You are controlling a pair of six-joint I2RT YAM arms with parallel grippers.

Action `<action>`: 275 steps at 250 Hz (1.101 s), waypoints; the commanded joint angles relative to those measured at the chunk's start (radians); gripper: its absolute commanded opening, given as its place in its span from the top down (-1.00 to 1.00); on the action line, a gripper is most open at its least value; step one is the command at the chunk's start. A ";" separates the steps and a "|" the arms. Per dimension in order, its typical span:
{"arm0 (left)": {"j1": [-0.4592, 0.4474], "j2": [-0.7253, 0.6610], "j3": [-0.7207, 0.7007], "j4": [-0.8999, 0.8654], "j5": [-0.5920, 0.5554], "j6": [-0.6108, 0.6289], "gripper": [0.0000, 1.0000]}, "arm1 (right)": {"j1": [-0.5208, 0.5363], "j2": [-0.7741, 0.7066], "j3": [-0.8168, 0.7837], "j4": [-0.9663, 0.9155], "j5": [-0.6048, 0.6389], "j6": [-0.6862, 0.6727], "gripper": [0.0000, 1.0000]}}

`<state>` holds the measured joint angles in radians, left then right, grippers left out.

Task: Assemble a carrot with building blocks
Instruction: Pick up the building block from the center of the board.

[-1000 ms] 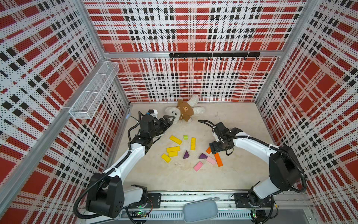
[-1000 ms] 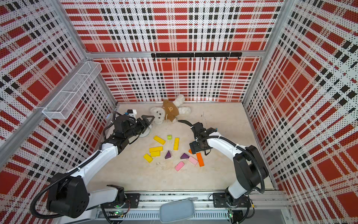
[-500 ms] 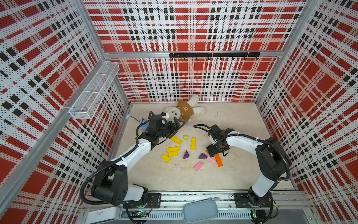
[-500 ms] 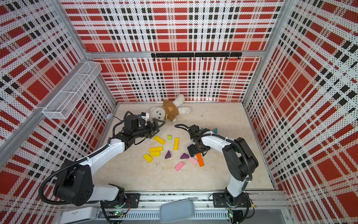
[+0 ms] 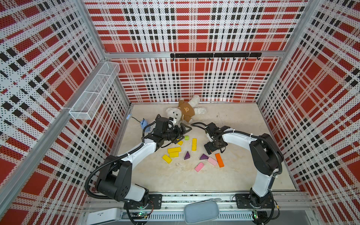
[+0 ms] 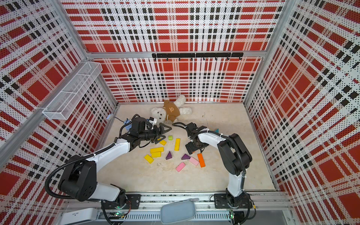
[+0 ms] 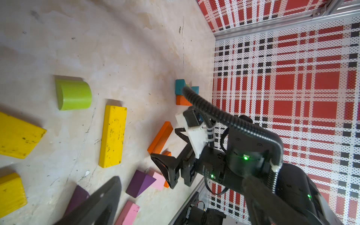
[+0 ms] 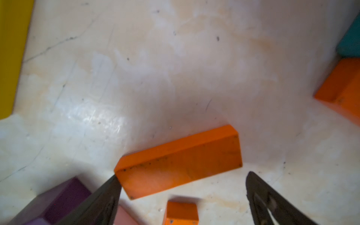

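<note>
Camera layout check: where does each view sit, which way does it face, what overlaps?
Top views: stereo pair high above the front rail, looking down toward the back wall; left arm and right arm whole, left gripper and right gripper at the building blocks.
Left wrist: on the left arm, looking low across the table at the right arm; both own fingers show.
Right wrist: on the right arm, looking down close at the long orange block; both own fingertips show, spread.
Shared: both wrist views show that orange block.
</note>
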<state>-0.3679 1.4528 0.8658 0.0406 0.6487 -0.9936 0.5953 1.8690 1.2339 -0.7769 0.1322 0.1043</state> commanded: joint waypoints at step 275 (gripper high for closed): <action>-0.006 0.014 -0.037 0.191 0.088 -0.123 -0.98 | -0.059 0.023 -0.017 0.060 0.007 0.152 -0.72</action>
<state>-0.3683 1.4586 0.8364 0.1959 0.7116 -1.0950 0.5343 1.9133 1.2537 -0.7280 0.0883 0.2375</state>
